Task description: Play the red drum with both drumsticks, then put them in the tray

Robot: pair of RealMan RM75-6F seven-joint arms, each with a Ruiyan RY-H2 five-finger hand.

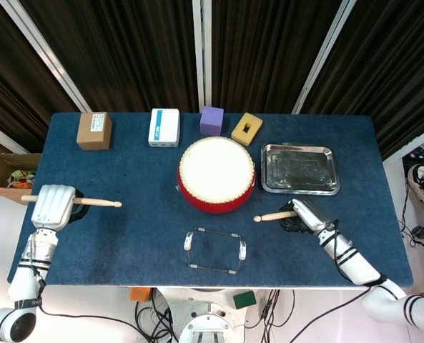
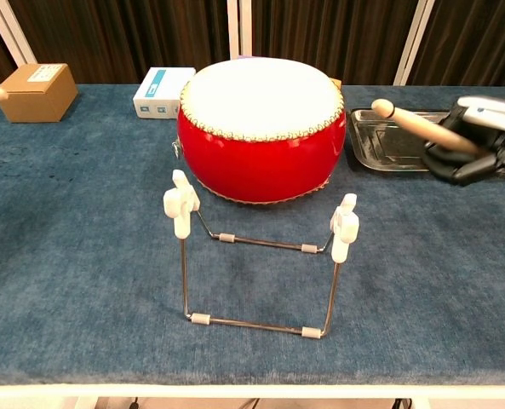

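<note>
Left hand [image 1: 52,206] gripping a stick [image 1: 97,204] at nine o'clock of the drum [image 1: 217,174], right hand [image 1: 302,214] gripping a stick [image 1: 274,215] at four o'clock, tray [image 1: 299,169] at three

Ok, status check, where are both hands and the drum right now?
Left hand holds left stick, right hand holds right stick, tip toward drum. Neither stick touches it. Tray bare; wire stand near drum, below both sticks.
</note>
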